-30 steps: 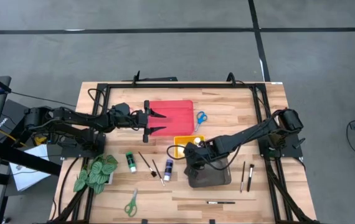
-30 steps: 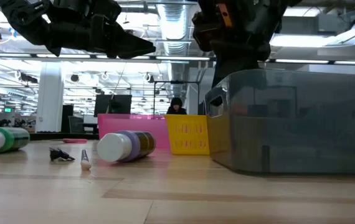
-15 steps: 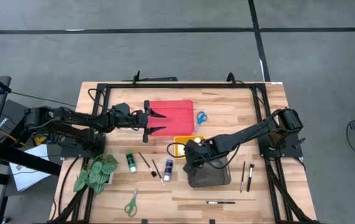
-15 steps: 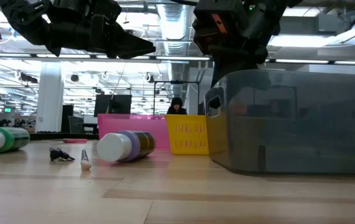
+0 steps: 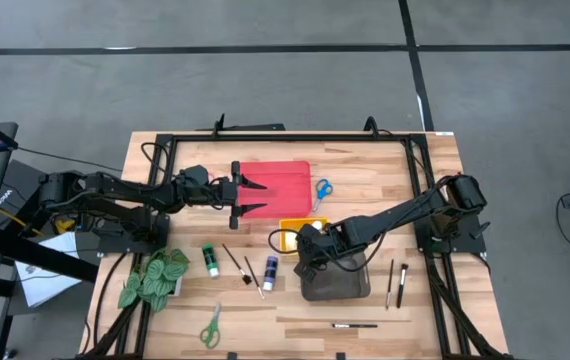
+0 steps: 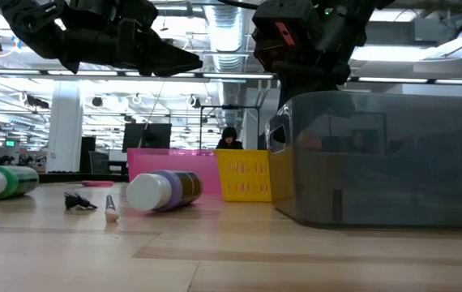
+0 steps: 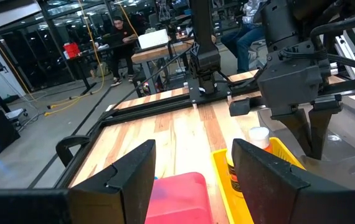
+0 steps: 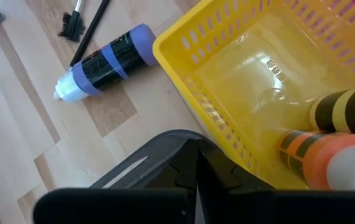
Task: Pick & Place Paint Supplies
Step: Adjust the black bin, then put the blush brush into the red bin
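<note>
Overhead, our right gripper (image 5: pixel 305 248) hovers pressed together beside the yellow tray (image 5: pixel 289 233), with the purple bottle (image 5: pixel 269 271) at its eight o'clock. Our left gripper (image 5: pixel 248 196) waits spread over the red tray (image 5: pixel 275 185).

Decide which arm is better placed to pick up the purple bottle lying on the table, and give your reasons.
Right. The right claw hangs just beside the purple bottle, by the yellow tray. The left claw is farther off, over the red tray.
</note>
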Action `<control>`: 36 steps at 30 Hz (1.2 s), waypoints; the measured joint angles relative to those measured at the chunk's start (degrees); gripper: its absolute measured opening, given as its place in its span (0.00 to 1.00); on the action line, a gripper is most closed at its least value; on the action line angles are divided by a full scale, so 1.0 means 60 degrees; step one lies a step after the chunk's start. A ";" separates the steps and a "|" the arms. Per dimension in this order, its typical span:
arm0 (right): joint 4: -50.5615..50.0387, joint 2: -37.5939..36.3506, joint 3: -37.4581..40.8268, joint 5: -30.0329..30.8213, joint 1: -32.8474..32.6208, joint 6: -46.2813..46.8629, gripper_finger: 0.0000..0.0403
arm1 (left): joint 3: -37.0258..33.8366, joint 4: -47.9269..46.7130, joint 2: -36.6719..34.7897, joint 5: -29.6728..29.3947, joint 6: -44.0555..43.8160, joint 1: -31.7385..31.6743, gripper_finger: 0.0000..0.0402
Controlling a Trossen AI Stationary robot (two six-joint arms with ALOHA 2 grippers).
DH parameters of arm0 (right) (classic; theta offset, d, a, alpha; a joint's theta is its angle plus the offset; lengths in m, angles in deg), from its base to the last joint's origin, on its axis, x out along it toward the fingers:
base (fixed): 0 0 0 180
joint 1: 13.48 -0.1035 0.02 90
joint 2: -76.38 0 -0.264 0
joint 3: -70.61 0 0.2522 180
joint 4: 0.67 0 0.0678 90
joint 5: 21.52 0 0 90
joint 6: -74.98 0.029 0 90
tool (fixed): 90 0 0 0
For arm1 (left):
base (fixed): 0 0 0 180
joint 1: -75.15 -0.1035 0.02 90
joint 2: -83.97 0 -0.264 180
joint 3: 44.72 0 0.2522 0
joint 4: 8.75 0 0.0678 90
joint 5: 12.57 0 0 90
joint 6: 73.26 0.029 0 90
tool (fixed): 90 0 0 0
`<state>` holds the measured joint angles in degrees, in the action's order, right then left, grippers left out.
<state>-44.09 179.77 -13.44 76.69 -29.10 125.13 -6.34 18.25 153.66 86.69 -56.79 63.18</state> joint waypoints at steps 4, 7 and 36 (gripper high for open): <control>-0.0050 -0.0205 -0.0006 0.0127 0.0000 0.0007 0.00 | 0.0000 0.0000 0.0000 0.0003 0.0000 0.0001 0.51; -0.0176 -0.0448 0.0002 0.0156 -0.0022 -0.0059 0.00 | 0.0000 -0.0004 0.0000 0.0004 0.0000 0.0000 0.51; -0.7708 -0.3232 -0.0004 0.3385 -0.0724 0.3746 0.25 | 0.0000 -0.0157 0.0000 -0.0043 0.0038 -0.0004 0.51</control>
<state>-90.34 160.38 -13.46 97.00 -33.44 147.61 -6.34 17.31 153.66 86.43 -56.56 63.16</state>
